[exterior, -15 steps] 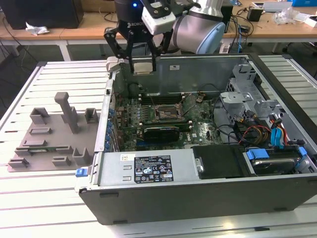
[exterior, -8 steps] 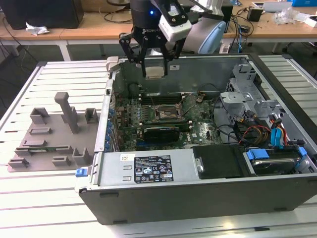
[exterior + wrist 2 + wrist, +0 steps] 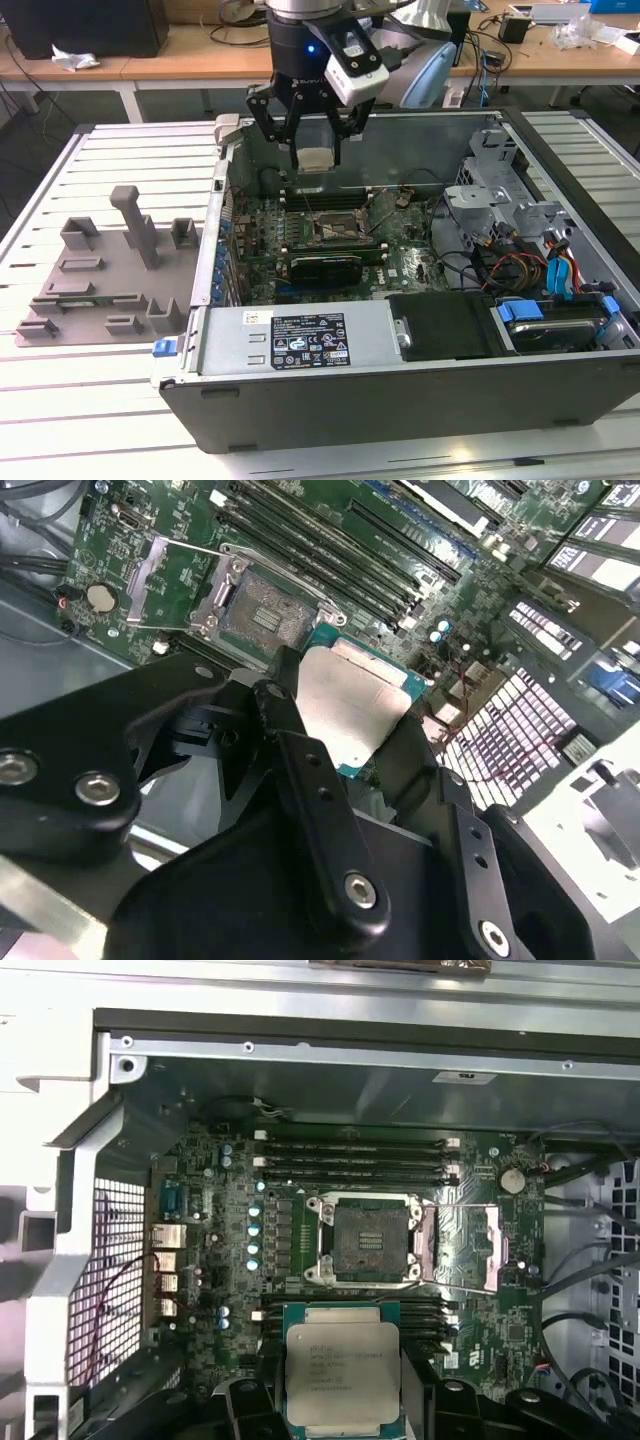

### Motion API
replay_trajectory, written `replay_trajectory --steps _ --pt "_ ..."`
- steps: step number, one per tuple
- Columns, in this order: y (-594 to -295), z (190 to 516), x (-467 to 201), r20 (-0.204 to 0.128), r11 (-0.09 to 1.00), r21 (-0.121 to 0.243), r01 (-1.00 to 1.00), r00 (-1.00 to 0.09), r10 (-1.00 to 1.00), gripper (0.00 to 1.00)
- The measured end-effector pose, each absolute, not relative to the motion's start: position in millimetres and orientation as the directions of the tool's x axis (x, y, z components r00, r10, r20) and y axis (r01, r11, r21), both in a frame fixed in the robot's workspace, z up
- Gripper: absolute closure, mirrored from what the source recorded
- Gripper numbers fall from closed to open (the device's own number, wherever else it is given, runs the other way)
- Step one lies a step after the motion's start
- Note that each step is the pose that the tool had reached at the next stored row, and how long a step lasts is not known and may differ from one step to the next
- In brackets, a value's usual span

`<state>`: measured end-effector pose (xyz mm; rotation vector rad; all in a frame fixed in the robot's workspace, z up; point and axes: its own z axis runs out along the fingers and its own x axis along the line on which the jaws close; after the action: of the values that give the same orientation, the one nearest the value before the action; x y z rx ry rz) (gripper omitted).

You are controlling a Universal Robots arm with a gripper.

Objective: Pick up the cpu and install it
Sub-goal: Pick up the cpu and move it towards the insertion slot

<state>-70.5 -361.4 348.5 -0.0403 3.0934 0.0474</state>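
My gripper [image 3: 316,152] hangs above the open computer case, shut on the cpu [image 3: 317,160], a flat square chip with a silver-grey top. In both wrist views the cpu [image 3: 342,1370] [image 3: 352,712] sits between the black fingers [image 3: 290,750], with its green edge showing. Below it lies the motherboard's socket [image 3: 362,1240] [image 3: 262,613], open, with its metal retention frame [image 3: 466,1248] swung aside. In the exterior view the socket [image 3: 330,226] lies lower in the picture than the held chip, inside the case.
The case [image 3: 400,290] holds memory slots [image 3: 355,1155], a power supply [image 3: 300,340], cables and drive bays at the exterior view's right. A grey plastic tray [image 3: 105,280] with blocks lies at the exterior view's left on the slatted table.
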Motion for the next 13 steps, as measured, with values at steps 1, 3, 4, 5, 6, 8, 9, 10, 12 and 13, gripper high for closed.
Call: replay_trajectory --steps 1,3,4,5,6,8,9,10,12,13 --pt "-361 347 -69 -0.048 0.999 0.030 -0.027 -0.999 -0.026 0.45" --pt "-361 343 -67 -0.048 0.999 0.030 -0.028 -0.998 -0.026 0.45" --pt "-361 341 -65 -0.048 0.999 0.030 -0.028 -0.998 -0.027 0.45" --pt "-360 339 -64 -0.048 0.999 0.030 -0.029 -0.998 -0.027 0.45" --pt "-360 336 -61 -0.047 0.999 0.030 -0.029 -0.998 -0.028 0.45" --pt "-359 330 -58 -0.048 0.999 0.030 -0.032 -0.998 -0.030 0.45" --pt "-359 327 -58 -0.047 0.999 0.030 -0.033 -0.998 -0.031 0.45" --pt "-358 326 -57 -0.047 0.999 0.030 -0.033 -0.998 -0.032 0.45" --pt "-357 322 -56 -0.048 0.999 0.030 -0.035 -0.998 -0.034 0.45" --pt "-356 312 -52 -0.047 0.999 0.030 -0.036 -0.998 -0.035 0.45"
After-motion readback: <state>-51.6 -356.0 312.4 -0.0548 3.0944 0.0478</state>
